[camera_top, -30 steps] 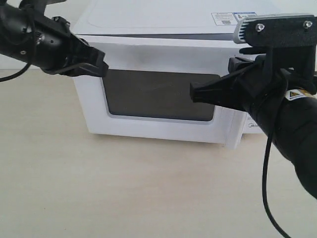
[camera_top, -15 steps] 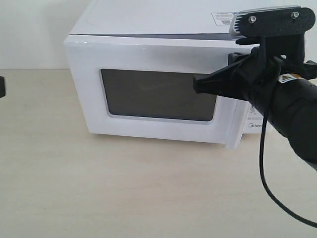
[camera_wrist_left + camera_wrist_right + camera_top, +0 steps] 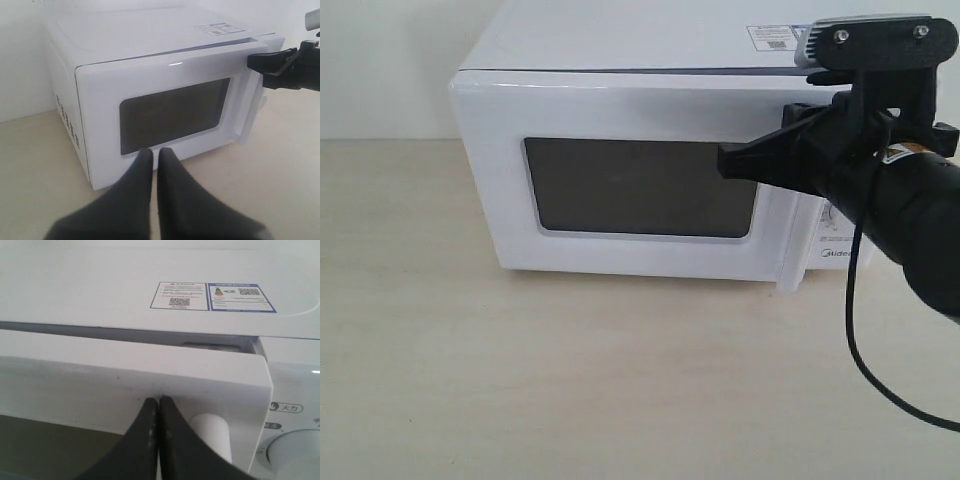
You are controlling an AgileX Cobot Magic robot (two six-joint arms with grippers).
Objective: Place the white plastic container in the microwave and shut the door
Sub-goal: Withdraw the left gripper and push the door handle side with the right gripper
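The white microwave stands at the back of the table. Its door, with a dark window, is almost flush with the body. A thin gap still shows along the door's top in the right wrist view. My right gripper is shut and empty, its tips against the door's upper front, beside the white vertical handle. My left gripper is shut and empty, held back from the door's lower front and outside the exterior view. The white plastic container is hidden.
Stickers lie on the microwave's top. A round dial sits right of the door. A black cable hangs from my right arm over the pale wooden table.
My left arm has pulled away to the left, out of the exterior view. The door has swung in from ajar to nearly flush, with my right gripper following it.
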